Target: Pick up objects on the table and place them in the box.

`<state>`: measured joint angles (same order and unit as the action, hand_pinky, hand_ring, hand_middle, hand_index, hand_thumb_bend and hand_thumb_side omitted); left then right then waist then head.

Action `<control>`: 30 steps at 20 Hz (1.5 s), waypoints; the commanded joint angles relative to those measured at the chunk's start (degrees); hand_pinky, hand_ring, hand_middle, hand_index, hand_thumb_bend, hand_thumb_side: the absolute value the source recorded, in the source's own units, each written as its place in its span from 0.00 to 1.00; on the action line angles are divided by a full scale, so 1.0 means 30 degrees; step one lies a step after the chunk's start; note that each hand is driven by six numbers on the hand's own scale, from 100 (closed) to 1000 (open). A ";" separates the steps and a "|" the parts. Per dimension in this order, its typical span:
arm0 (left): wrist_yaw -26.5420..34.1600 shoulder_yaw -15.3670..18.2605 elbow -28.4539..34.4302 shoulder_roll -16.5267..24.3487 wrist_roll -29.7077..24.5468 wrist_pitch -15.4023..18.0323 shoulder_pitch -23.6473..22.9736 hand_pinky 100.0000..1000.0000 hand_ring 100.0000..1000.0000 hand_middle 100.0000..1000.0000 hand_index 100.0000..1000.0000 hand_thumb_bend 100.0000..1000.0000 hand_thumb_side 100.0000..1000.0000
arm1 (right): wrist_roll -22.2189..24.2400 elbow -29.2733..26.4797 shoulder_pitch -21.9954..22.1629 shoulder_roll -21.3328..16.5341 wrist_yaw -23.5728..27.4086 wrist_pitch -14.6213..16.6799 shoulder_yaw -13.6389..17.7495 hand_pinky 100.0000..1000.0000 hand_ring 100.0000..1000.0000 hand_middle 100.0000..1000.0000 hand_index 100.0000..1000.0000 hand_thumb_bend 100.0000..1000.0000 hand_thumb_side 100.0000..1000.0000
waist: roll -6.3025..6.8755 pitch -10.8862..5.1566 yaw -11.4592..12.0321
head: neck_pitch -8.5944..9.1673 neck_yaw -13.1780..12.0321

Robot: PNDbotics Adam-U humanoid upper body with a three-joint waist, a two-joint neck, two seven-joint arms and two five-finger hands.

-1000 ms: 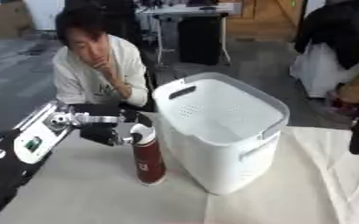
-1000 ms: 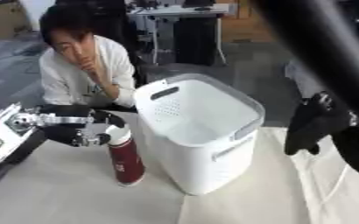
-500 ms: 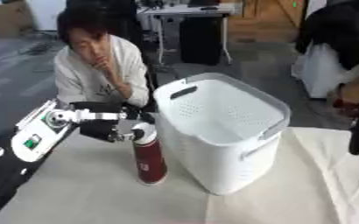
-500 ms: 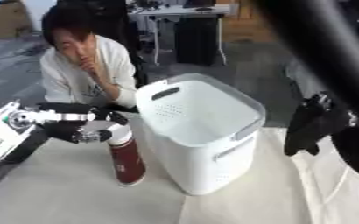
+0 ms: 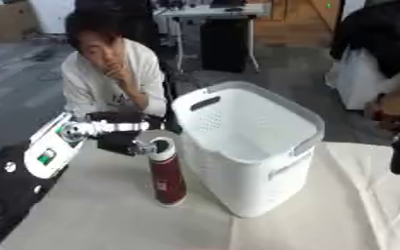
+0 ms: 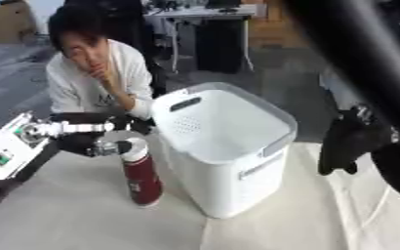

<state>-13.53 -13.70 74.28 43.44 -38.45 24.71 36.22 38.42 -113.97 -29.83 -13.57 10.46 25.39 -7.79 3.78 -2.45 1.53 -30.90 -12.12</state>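
Left eye view, left hand (image 5: 122,144) open at red bottle's cap

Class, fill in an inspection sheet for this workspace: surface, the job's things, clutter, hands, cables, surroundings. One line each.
Surface: table under a pale cloth, creased at the right.
Job's things: dark red bottle with a white cap, upright, beside the white basket; nothing seen inside the basket.
Clutter: nothing seen.
Hands: left hand at the bottle's cap, finger position unclear; right hand hangs dark at the right, holding nothing.
Cables: nothing seen.
Surroundings: person seated behind the table; desks further back.
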 commanded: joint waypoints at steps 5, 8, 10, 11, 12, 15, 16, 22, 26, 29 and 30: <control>-0.2724 0.0345 -0.1946 -0.0656 0.0307 0.3829 0.1065 1.00 1.00 1.00 1.00 0.26 1.00 | 0.3135 -0.0207 -0.0412 0.0114 0.0089 0.3163 0.0057 0.01 0.32 0.40 0.60 0.00 0.98 | -0.0018 -0.0179 -0.0097 | 0.0332 -0.0455; -0.3714 0.0251 -0.2601 -0.0878 0.1217 0.4447 0.1118 1.00 1.00 1.00 1.00 0.25 1.00 | 0.3134 -0.0207 -0.0433 0.0132 0.0078 0.3164 0.0048 0.01 0.32 0.40 0.60 0.00 0.98 | -0.0018 -0.0155 -0.0123 | 0.0313 -0.0489; -0.4161 0.0203 -0.2917 -0.1013 0.1575 0.4708 0.1160 1.00 1.00 1.00 1.00 0.25 1.00 | 0.3142 -0.0207 -0.0449 0.0138 0.0079 0.3170 0.0036 0.01 0.32 0.40 0.60 0.00 0.98 | -0.0024 -0.0137 -0.0130 | 0.0305 -0.0485; -0.4337 0.0196 -0.3050 -0.1069 0.1709 0.4802 0.1178 1.00 1.00 1.00 1.00 0.25 1.00 | 0.3143 -0.0207 -0.0454 0.0140 0.0079 0.3173 0.0036 0.01 0.32 0.40 0.60 0.00 0.98 | -0.0029 -0.0131 -0.0133 | 0.0307 -0.0480; -0.4489 0.0192 -0.3161 -0.1110 0.1828 0.4884 0.1196 1.00 1.00 1.00 1.00 0.25 1.00 | 0.3143 -0.0207 -0.0458 0.0140 0.0079 0.3174 0.0037 0.01 0.32 0.40 0.60 0.00 0.99 | -0.0032 -0.0126 -0.0133 | 0.0308 -0.0481; -0.4804 0.0184 -0.3405 -0.1210 0.2062 0.5060 0.1256 1.00 1.00 1.00 1.00 0.25 1.00 | 0.3148 -0.0207 -0.0462 0.0126 0.0071 0.3178 0.0036 0.01 0.32 0.40 0.60 0.00 0.99 | -0.0041 -0.0115 -0.0125 | 0.0298 -0.0503; -0.4866 0.0180 -0.3455 -0.1230 0.2110 0.5105 0.1268 1.00 1.00 1.00 1.00 0.25 1.00 | 0.3151 -0.0207 -0.0460 0.0121 0.0067 0.3178 0.0036 0.01 0.32 0.40 0.60 0.00 0.99 | -0.0042 -0.0113 -0.0121 | 0.0293 -0.0506; -0.5060 0.0162 -0.3676 -0.1307 0.2174 0.5292 0.1298 1.00 1.00 1.00 1.00 0.25 1.00 | 0.3164 -0.0207 -0.0469 0.0120 0.0061 0.3184 0.0027 0.01 0.32 0.40 0.60 0.00 0.99 | -0.0039 -0.0113 -0.0129 | 0.0241 -0.0529; -0.5106 0.0192 -0.3838 -0.1366 0.2215 0.5371 0.1334 1.00 1.00 1.00 1.00 0.25 1.00 | 0.3176 -0.0207 -0.0475 0.0132 0.0060 0.3185 0.0020 0.01 0.32 0.40 0.60 0.00 0.99 | -0.0031 -0.0115 -0.0137 | 0.0202 -0.0529; -0.5149 0.0204 -0.3997 -0.1449 0.2202 0.5408 0.1407 1.00 1.00 1.00 1.00 0.24 1.00 | 0.3186 -0.0207 -0.0480 0.0148 0.0062 0.3181 0.0009 0.01 0.32 0.40 0.60 0.00 0.99 | -0.0022 -0.0120 -0.0151 | 0.0274 -0.0518; -0.5158 0.0212 -0.4052 -0.1477 0.2190 0.5417 0.1428 1.00 1.00 1.00 1.00 0.24 1.00 | 0.3189 -0.0207 -0.0484 0.0155 0.0064 0.3179 0.0005 0.01 0.32 0.40 0.60 0.00 0.99 | -0.0020 -0.0122 -0.0155 | 0.0286 -0.0513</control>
<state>-28.95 -13.69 61.92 37.97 -27.12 36.04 39.07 38.43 -113.97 -30.07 -13.10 10.46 25.37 -7.82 3.73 -2.39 1.14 -30.84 -13.16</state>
